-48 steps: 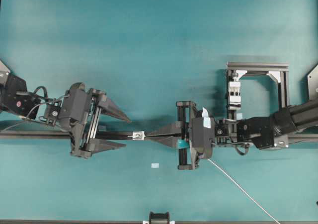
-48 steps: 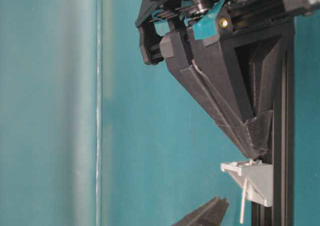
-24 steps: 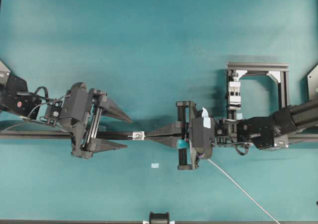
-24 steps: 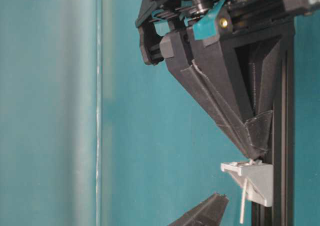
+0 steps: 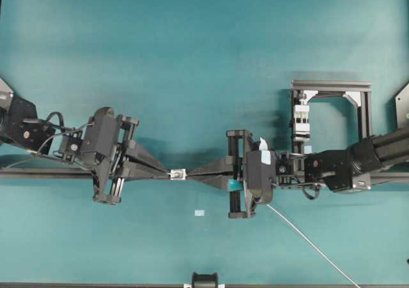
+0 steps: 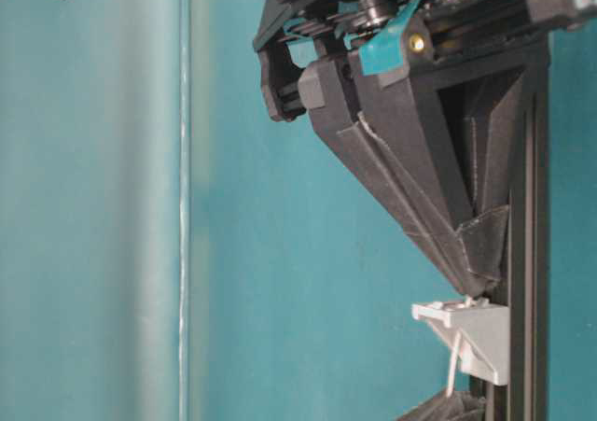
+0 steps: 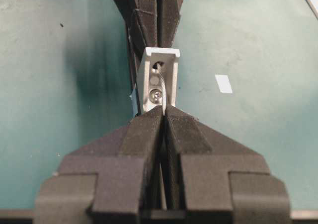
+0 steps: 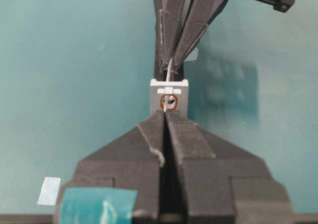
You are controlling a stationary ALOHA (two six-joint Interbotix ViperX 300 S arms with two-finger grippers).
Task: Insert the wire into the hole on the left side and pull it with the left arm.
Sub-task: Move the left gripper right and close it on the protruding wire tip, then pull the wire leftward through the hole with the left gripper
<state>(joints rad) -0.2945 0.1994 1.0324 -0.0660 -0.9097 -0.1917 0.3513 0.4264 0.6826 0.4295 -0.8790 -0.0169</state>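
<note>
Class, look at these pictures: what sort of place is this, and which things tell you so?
Probably a robotics lab test bench: two black robot arms, the left arm among them, over a plain teal table, an aluminium frame, and a small bracket threaded with wire.

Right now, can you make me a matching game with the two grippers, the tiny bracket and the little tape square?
Things:
1. left gripper
2. right gripper
3. bracket
4. tape square

Descriptions:
A. white-silver, on the black rail, with the wire through its hole
B. has teal tape, shut on the wire
C. lies flat and alone on the teal table
D. plain dark fingers, closed on the wire end poking out of the hole

Pairs: 1-D, 2-B, 3-A, 4-C
</note>
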